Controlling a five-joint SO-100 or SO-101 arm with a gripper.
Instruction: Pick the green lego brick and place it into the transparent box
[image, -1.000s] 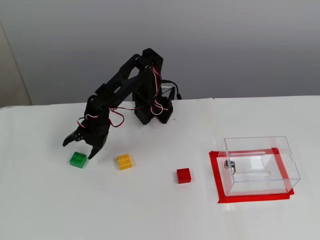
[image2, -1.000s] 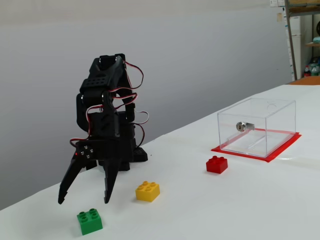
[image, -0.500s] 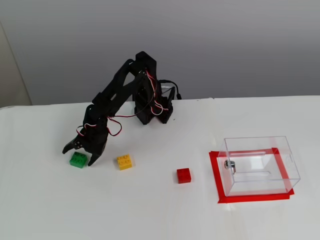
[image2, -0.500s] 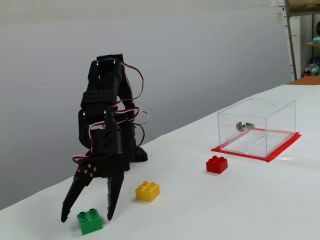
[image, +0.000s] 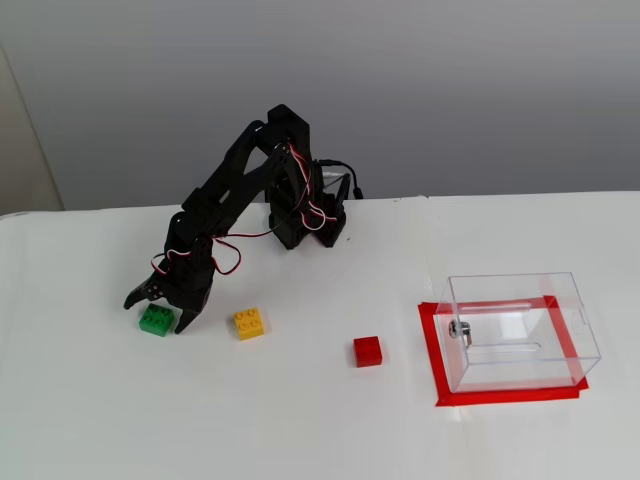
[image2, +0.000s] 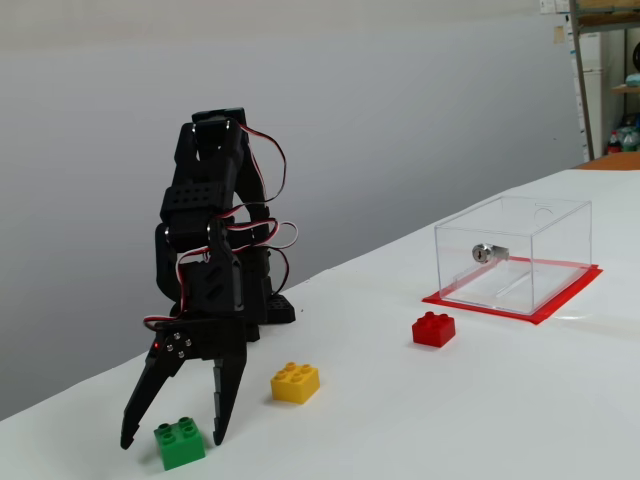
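The green lego brick (image: 156, 319) (image2: 179, 444) lies on the white table at the left in both fixed views. My black gripper (image: 157, 313) (image2: 172, 441) hangs open right over it, one finger on each side of the brick; whether the tips touch it I cannot tell. The transparent box (image: 520, 331) (image2: 514, 253) stands far to the right on a red tape frame, with a small metal knob (image: 458, 329) on its left wall.
A yellow brick (image: 249, 323) (image2: 296, 382) lies just right of the gripper. A red brick (image: 367, 351) (image2: 433, 329) sits between it and the box. The arm's base (image: 305, 225) stands at the table's back edge.
The gripper has come down from above the green brick until its open fingers straddle it. The bricks and the box have not moved.
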